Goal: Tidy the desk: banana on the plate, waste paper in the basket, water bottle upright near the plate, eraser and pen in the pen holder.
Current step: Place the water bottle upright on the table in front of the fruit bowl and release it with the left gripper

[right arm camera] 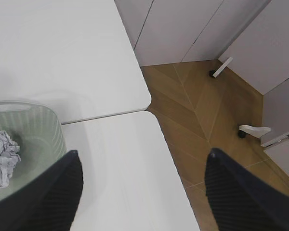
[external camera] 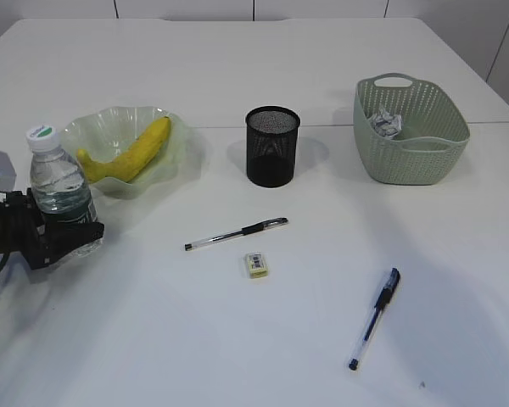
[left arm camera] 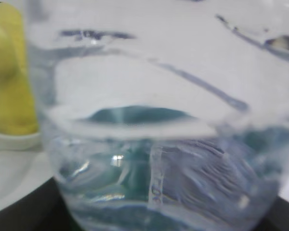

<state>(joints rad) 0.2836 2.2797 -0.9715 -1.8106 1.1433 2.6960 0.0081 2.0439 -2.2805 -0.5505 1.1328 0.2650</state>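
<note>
While the blue pen (external camera: pixel 375 318) lies nearest the camera at the lower right of the exterior view, slanted and alone on the table (external camera: pixel 237 339), the eraser (external camera: pixel 255 264) sits a little farther back near the centre, with the black pen (external camera: pixel 236 234) just beyond it, close but apart. At the left edge the left gripper (external camera: pixel 68 235) holds the bottle (external camera: pixel 59 182) upright around its lower body, its dark fingers on either side; the bottle's white cap with a green top points up, and in the left wrist view the clear bottle (left arm camera: pixel 154 144) fills nearly the whole frame, blurred, with yellow at the left edge. Just behind and right of the bottle is the plate (external camera: pixel 170 119), with the banana (external camera: pixel 131 153) lying in it. At mid-frame farther back stands the black mesh holder (external camera: pixel 272 146), empty as far as can be seen. At the upper right sits the green basket (external camera: pixel 424 153), with the crumpled paper (external camera: pixel 387 123) inside. In the right wrist view the right gripper (right arm camera: pixel 144 192) spreads wide, holding nothing, above the table edge beside the basket (right arm camera: pixel 43 125) with the paper (right arm camera: pixel 2 156) in it.
</note>
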